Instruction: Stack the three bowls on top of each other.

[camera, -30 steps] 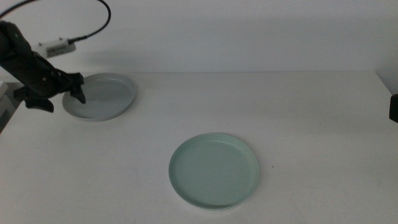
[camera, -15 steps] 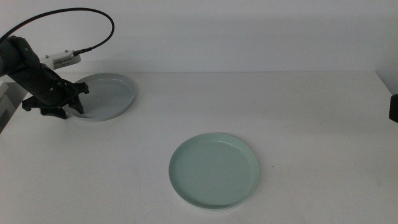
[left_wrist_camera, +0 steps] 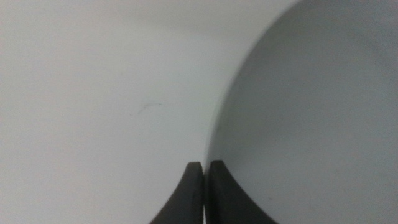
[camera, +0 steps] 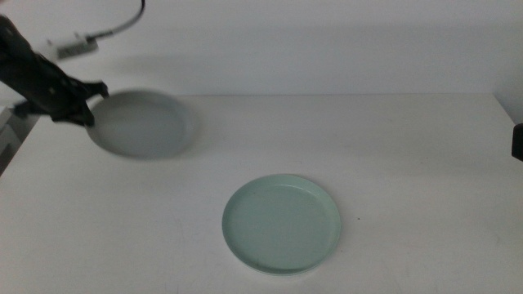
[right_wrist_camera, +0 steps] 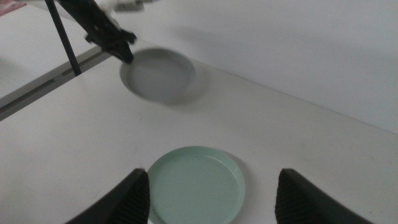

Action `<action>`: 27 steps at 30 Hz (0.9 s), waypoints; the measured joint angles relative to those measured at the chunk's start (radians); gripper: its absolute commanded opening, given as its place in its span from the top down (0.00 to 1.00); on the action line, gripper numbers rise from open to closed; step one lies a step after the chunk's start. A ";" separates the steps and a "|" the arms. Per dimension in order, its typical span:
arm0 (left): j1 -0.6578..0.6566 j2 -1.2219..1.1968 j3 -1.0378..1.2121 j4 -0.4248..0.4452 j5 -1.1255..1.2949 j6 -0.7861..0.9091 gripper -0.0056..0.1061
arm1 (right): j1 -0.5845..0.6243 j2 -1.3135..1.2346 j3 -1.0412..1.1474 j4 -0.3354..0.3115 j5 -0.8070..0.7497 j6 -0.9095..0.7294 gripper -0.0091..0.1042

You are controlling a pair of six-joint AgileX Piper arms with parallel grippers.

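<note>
Up it comes: since half a second ago the shallow, round, matte grey-blue bowl [camera: 140, 124] has left the far-left corner of the white bench [camera: 409, 163] and now hangs blurred above it, a soft shadow beneath, shifted a little toward the middle. The left gripper [camera: 86, 96] has it by the rim on the side nearest the arm; the left wrist view shows the two dark jaws pressed nearly together with the thin rim of the bowl [left_wrist_camera: 298, 106] pinched between them. An edge grip makes sense here, since a dish this flat offers nothing else to hold, and it leaves the underside free to settle onto another.

Waiting in the centre-front of the bench is the pale mint-green, low-rimmed matte bowl [camera: 282, 223], flat and well apart from the lifted one; it looks the likely base of the stack. The white bowl is not in any view.

The right gripper [right_wrist_camera: 211, 193] hovers over the near-right side with its jaws spread wide and empty, looking down on the mint bowl [right_wrist_camera: 194, 185] and, farther off, the raised grey-blue bowl [right_wrist_camera: 159, 76].
</note>
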 measured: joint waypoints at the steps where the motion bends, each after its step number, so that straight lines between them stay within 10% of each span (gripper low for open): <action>1: 0.000 -0.040 0.019 -0.003 0.000 0.002 0.99 | 0.000 0.000 0.000 0.000 0.000 0.000 0.44; 27: -0.513 -0.591 0.626 -0.087 -0.121 -0.015 0.99 | 0.000 0.000 0.000 0.000 0.000 0.000 0.44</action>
